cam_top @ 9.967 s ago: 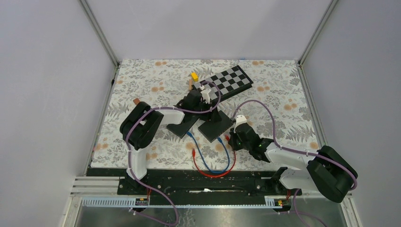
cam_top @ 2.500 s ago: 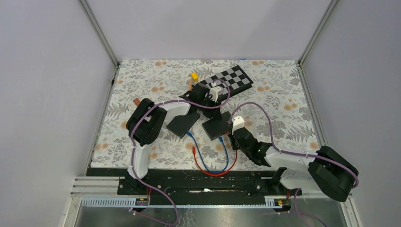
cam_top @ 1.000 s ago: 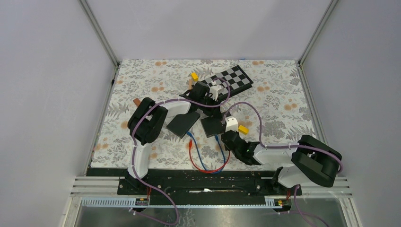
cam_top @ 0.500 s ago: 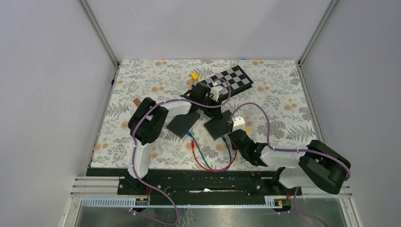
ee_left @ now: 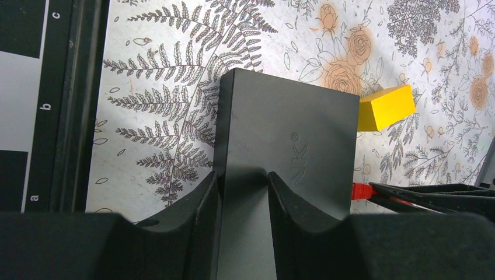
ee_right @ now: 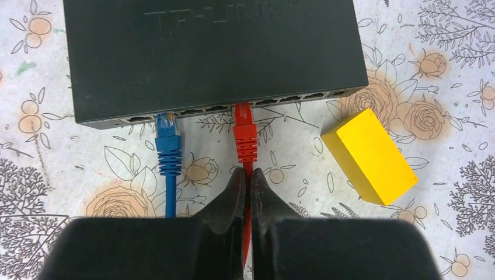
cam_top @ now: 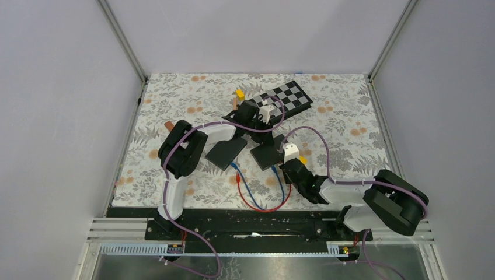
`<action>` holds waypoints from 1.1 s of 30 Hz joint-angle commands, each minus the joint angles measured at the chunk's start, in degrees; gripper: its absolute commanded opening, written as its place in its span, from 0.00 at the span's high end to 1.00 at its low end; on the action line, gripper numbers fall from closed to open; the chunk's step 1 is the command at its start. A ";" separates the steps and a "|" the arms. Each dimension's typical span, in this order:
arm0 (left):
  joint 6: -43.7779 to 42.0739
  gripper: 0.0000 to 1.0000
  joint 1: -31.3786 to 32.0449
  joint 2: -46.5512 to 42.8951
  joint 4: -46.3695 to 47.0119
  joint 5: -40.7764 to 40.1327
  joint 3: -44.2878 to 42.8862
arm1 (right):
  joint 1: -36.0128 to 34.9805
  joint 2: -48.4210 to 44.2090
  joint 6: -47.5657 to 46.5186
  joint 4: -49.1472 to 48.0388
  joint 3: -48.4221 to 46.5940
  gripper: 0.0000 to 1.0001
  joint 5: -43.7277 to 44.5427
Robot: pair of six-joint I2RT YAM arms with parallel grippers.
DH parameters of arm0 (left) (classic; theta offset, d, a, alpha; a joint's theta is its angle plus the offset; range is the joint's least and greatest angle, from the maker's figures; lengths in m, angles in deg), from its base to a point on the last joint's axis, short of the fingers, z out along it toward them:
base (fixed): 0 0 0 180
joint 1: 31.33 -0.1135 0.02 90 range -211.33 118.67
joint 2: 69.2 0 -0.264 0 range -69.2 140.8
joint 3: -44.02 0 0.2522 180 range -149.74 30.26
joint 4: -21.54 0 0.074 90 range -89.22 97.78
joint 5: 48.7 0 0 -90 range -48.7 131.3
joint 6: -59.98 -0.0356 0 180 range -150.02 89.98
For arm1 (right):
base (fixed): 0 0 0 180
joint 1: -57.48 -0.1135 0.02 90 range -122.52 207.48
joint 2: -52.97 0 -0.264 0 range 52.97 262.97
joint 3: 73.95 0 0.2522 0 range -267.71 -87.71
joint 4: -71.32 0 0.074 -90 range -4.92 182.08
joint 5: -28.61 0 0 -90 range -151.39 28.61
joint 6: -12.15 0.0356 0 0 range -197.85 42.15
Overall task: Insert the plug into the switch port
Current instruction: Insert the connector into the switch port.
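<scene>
Against the port row of the network switch (ee_right: pixel 210 52), the red plug (ee_right: pixel 244 137) points to 12 o'clock, its long axis running 6-to-12. The right claw (ee_right: pixel 245 176) pinches the red cable (ee_right: pixel 246 221), and the left claw (ee_left: pixel 241 178) clamps the switch.

My top camera hangs above and behind my arm bases, facing down and forward. It is far enough back to take in the whole table (cam_top: pixel 175 105), with the switch (cam_top: pixel 269 156) near the middle. My left wrist camera sits low and very close at one short end of the switch, looking along its lid over my left gripper (ee_left: pixel 240 175). My right wrist camera looks down on the switch's port side from close by, past my right gripper (ee_right: pixel 246 173). All three views share the switch, the yellow block (ee_right: pixel 369 156) beside it and the red cable (ee_right: pixel 246 140).
</scene>
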 commanded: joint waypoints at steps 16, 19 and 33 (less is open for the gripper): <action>-0.30 0.65 3.48 5.13 -15.51 5.19 2.95 | 0.69 1.61 0.88 -16.32 -4.67 1.00 -1.54; -0.95 0.65 3.48 5.23 -16.24 5.10 2.59 | 0.75 0.33 0.72 -14.72 -4.24 0.96 -1.45; 10.07 0.61 -1.01 1.43 -5.34 0.34 6.13 | 0.67 -9.37 7.44 3.90 -1.74 0.62 -5.49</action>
